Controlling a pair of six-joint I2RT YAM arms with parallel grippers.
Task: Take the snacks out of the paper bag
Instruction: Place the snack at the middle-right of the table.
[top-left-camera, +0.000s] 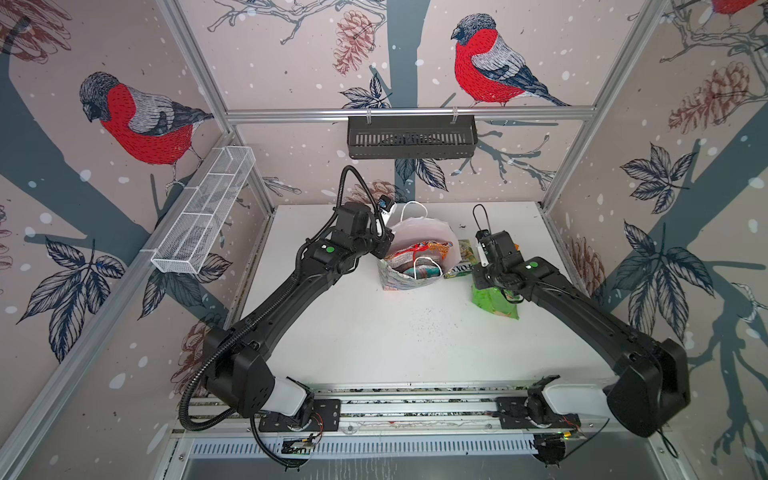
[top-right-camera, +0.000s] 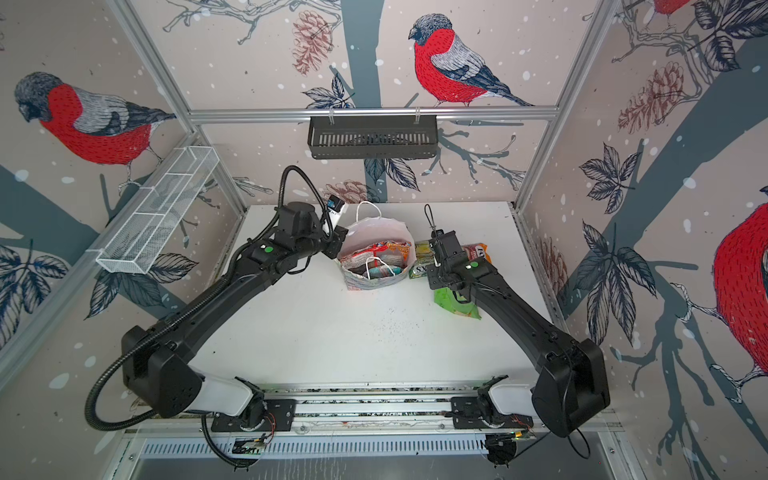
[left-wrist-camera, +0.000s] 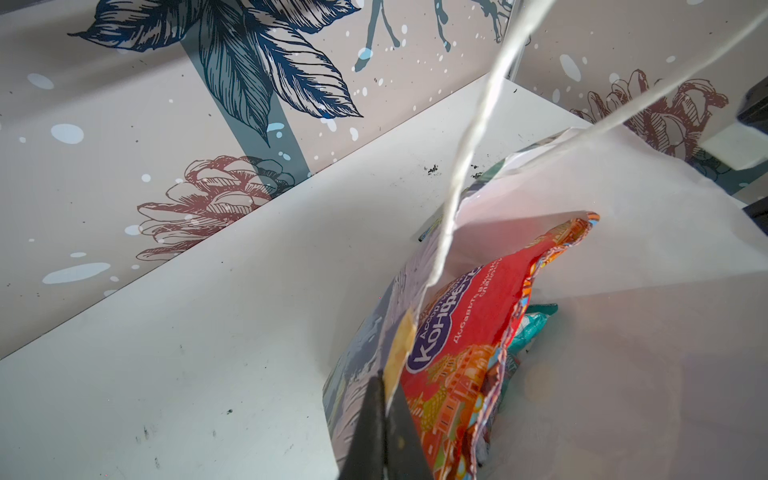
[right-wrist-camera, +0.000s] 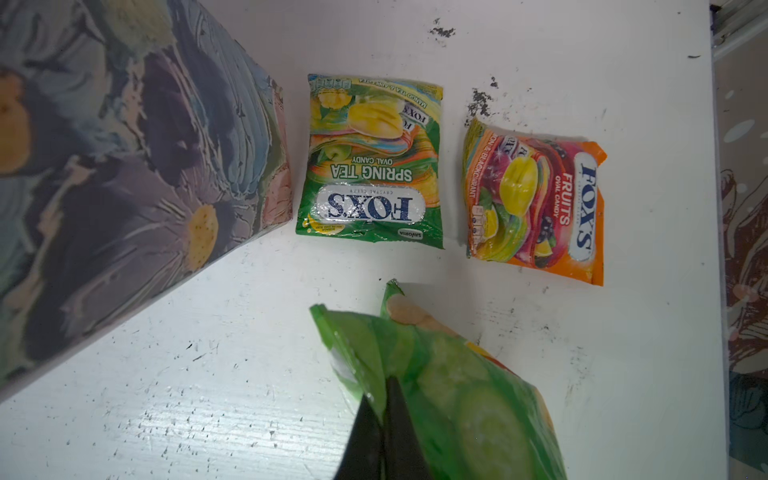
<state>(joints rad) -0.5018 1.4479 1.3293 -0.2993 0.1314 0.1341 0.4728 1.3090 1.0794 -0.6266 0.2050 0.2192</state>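
- paper bag (top-left-camera: 399, 282) is standing upright mid-table (top-left-camera: 374, 340), mouth facing up, with the red packet (left-wrist-camera: 465, 353) sitting on edge inside, long side running across the mouth, and the teal packet (left-wrist-camera: 532, 328) tucked in front of it
- green-yellow FOX'S (right-wrist-camera: 370, 166) is lying flat just beside the bag, and the orange FOX'S (right-wrist-camera: 536, 199) is lying flat past it, logo turned a quarter sideways to the other one
- left gripper (left-wrist-camera: 384, 399) is pinching the bag's side wall at the rim, arm reaching forward, wrist bending in toward the bag
- right gripper (right-wrist-camera: 384, 399) is clamping the bright green packet (right-wrist-camera: 457, 395) by one edge, wrist tipping down right of the bag; can't tell if the packet is touching the table
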